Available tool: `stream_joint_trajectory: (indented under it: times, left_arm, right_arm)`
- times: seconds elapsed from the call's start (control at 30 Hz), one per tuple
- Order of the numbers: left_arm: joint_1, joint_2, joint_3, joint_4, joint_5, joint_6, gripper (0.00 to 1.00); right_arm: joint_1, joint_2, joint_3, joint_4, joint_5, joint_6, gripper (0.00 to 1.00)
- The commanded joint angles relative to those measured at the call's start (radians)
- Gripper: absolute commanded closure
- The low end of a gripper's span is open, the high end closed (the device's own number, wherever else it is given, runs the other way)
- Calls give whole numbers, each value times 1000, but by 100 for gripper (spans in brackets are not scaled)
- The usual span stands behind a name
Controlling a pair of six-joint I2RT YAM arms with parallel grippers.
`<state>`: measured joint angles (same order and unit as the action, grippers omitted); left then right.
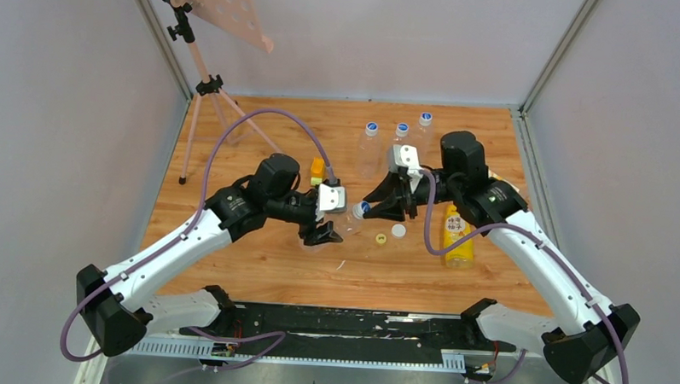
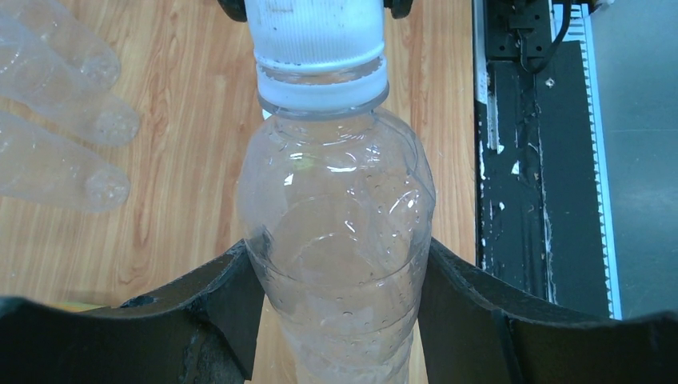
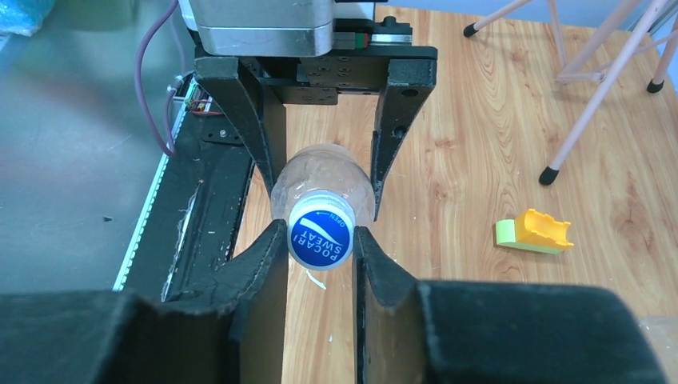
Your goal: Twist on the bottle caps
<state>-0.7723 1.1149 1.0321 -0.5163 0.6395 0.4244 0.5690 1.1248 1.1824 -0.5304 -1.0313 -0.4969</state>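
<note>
My left gripper (image 1: 322,234) is shut on the body of the slim clear bottle (image 2: 340,224) and holds it tilted, cap end up, above the table. My right gripper (image 3: 321,240) is shut on the blue cap (image 3: 321,238), which sits on that bottle's neck; the cap also shows in the top view (image 1: 363,208). The yellow cap (image 1: 381,239) and the white cap (image 1: 398,232) lie loose on the wood just right of the held bottle. The yellow bottle (image 1: 457,236) lies on its side under my right arm. The wider labelled bottle is out of view.
Three clear bottles with blue caps (image 1: 400,134) stand at the back middle. A small orange-and-green block (image 1: 318,170) sits behind my left gripper. A tripod (image 1: 205,89) stands at the back left. A black rail (image 1: 349,325) runs along the near edge.
</note>
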Motion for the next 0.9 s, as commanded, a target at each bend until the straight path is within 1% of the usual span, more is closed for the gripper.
stream_joint_trajectory:
  times: [0.0, 0.07, 0.13, 0.17, 0.2, 0.23, 0.27, 0.3, 0.33, 0.37, 0.4, 0.47, 0.5, 0.57, 0.63, 0.67, 0.7, 0.77, 0.8, 0.87]
  left_arm:
    - [2, -4, 61, 37, -22, -14, 65]
    - [-1, -7, 62, 57, -83, -21, 66]
    - [-15, -18, 58, 92, -229, -29, 66]
    - [-40, -19, 54, 120, -278, -27, 66]
    - [-58, -23, 45, 136, -401, -24, 66]
    - [-98, -23, 39, 172, -470, -10, 66]
    - [-123, -22, 23, 192, -604, 0, 66]
    - [-171, -20, 14, 242, -675, 25, 66]
    - [-193, -13, -8, 273, -807, 38, 66]
    - [-232, -8, -18, 339, -870, 57, 67]
    - [-249, 7, -35, 368, -984, 85, 67]
    - [-289, 39, -47, 440, -1101, 128, 67]
    - [-300, 50, -47, 468, -1124, 138, 68]
    - [-304, 75, -40, 472, -1146, 143, 68]
    - [-304, 86, -41, 457, -1145, 134, 67]
    - [-302, 88, -43, 440, -1135, 125, 67]
    - [-299, 85, -46, 425, -1127, 120, 67]
    - [-283, 75, -47, 376, -1054, 91, 67]
    - [-260, 71, -46, 338, -1025, 69, 66]
    - [-221, 53, -46, 287, -940, 38, 66]
  right_arm:
    - [11, 27, 20, 41, -21, 73, 91]
    - [19, 46, 20, 70, 28, 165, 99]
    - [31, 73, 17, 124, 109, 307, 100]
    - [37, 92, 20, 142, 163, 396, 100]
    - [39, 114, 30, 151, 230, 497, 100]
    - [40, 138, 45, 149, 322, 623, 100]
    - [40, 167, 67, 129, 422, 743, 100]
    - [39, 198, 93, 93, 513, 875, 100]
    - [35, 244, 118, 47, 576, 995, 100]
    - [29, 276, 134, 19, 591, 1090, 100]
    - [25, 297, 138, 9, 572, 1174, 100]
    - [24, 330, 137, 22, 518, 1275, 100]
    - [23, 338, 141, 28, 504, 1301, 99]
    - [23, 333, 153, 39, 511, 1294, 92]
    - [23, 303, 157, 53, 535, 1252, 80]
    - [23, 282, 153, 64, 555, 1223, 71]
    - [22, 257, 143, 78, 572, 1186, 61]
    - [22, 201, 113, 132, 588, 1070, 47]
    - [22, 170, 91, 156, 602, 1005, 42]
    - [20, 107, 44, 200, 631, 880, 38]
